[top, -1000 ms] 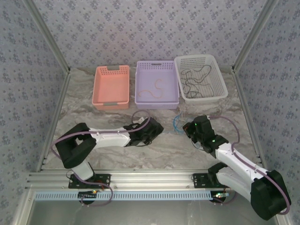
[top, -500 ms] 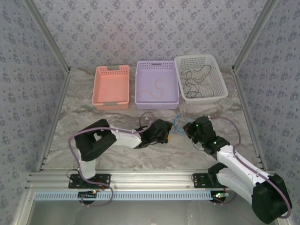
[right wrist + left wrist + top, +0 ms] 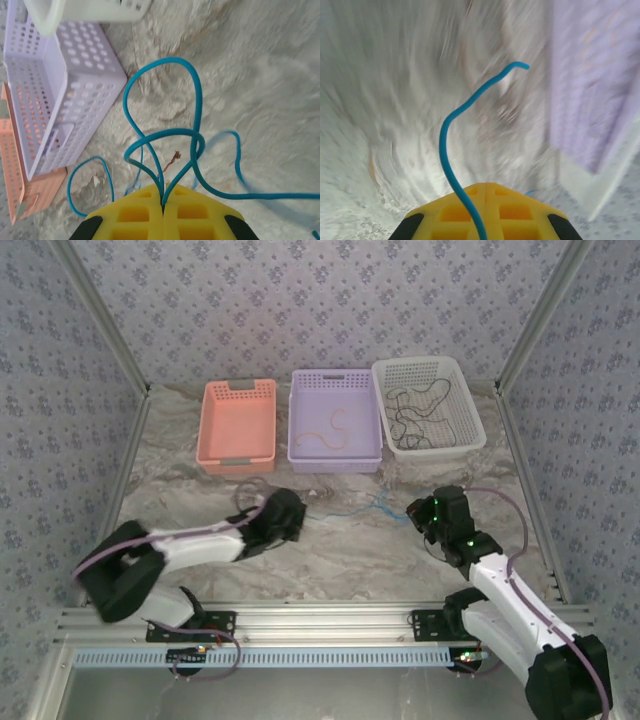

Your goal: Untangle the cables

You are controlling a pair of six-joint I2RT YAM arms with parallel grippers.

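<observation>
The left gripper is closed: its yellow pads are pressed together on the blue cable, which leaves the seam between them and curls up to a free end above the marble table. The right gripper is likewise closed, pinching the same cable where two strands enter its seam. Just beyond its pads the cord forms crossed loops, and a short frayed brown tip shows there; what it belongs to cannot be told. From overhead the grippers stand well apart, one left of centre and one right of centre. The blue cable lies as a thin line between them, with a small clump close to the right gripper. Judgement: holding the cord at two places with the grippers spread puts it under a pull, so that the loops may be drawn open; the crossing appears not yet undone. Three baskets sit along the far edge: the orange basket on the left, the purple basket in the middle holding a tan cable, and the white basket on the right holding black cables. Judgement: cords are sorted by colour, which would leave the orange basket for the blue one. Risk: a hard pull could tighten the clump or slip the thin cord from the pads.
</observation>
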